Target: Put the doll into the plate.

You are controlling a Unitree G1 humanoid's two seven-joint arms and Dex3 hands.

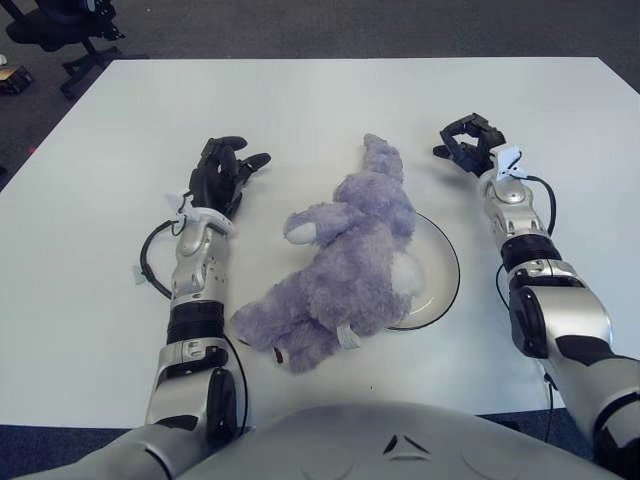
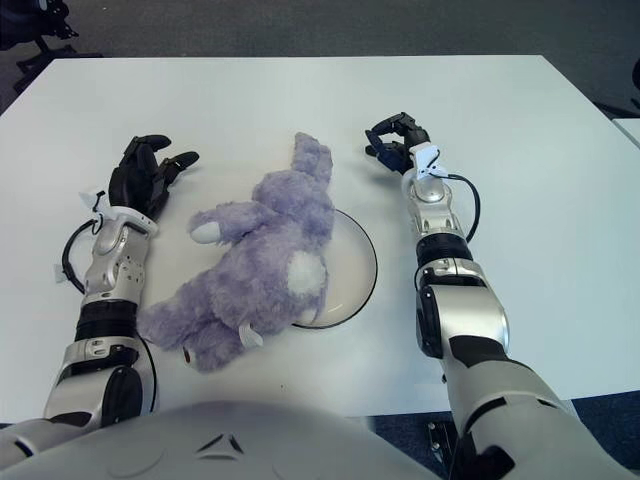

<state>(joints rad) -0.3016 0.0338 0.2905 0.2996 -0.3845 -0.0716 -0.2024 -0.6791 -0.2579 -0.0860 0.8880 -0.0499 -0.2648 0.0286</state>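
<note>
The doll point(image 1: 345, 265) is a soft lavender purple all over, with white patches at the end of one paw and on its side. The plate point(image 1: 440, 270) under it is clear white with a thin dark rim. The table point(image 1: 320, 100) is plain white, without any pattern. Both hands are black: the left hand point(image 1: 220, 175) and the right hand point(image 1: 468, 143) alike. The forearms behind them are silver with black bands at the joints and black cables. The floor point(image 1: 350, 25) beyond the table is dark grey.
</note>
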